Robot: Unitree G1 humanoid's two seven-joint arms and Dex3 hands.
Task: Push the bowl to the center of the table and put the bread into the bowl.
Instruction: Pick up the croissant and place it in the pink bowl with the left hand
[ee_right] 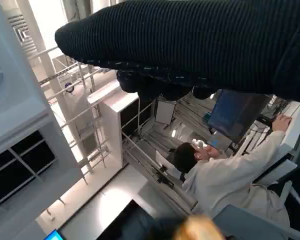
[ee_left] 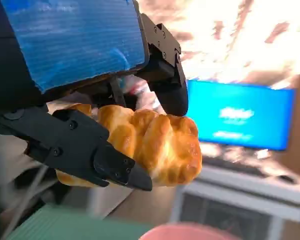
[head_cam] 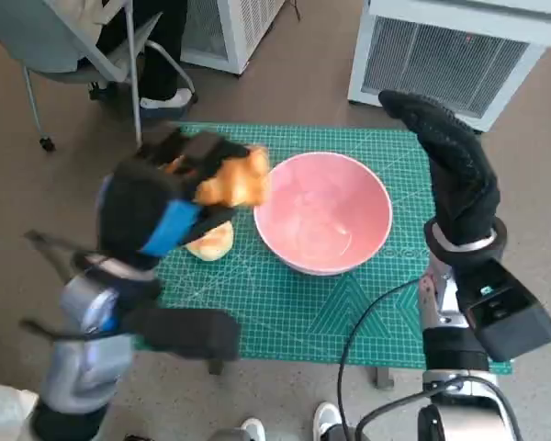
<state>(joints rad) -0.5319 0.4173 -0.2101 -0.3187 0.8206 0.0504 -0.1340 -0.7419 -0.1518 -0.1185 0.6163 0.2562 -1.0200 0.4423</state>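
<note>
**Nearly over the rim: bread held just beside the bowl**

Clearly the left hand (head_cam: 161, 197) has the job now. Its black fingers (ee_left: 97, 152) are clamped round a golden, braided bread (ee_left: 150, 145), one set wrapping it from below and another pressing from above, so that the loaf sticks out past the fingertips. In the head view the bread (head_cam: 237, 179) hangs above the green cutting mat (head_cam: 294, 312), its free end reaching toward the pink bowl (head_cam: 323, 211) and nearly at the near rim. The bowl lies to the hand's right, sitting about mid-mat, so the pushing part of the task looks done to me.

What matters for the coming move is that small sideways gap: the loaf's long axis seems to run from the palm out toward the bowl, so a short carry to the right should bring it over the hollow before the fingers let go. Released where it hangs, I would guess it could clip the rim or fall outside.

A second bread piece (head_cam: 211, 241) lies on the mat under the left hand, just beside the bowl.

The right hand (head_cam: 450, 165) stands upright past the bowl's far side, apart from it and holding nothing; its gloved fingers look straight and close together, though the right wrist view shows only the glove's dark band.
</note>
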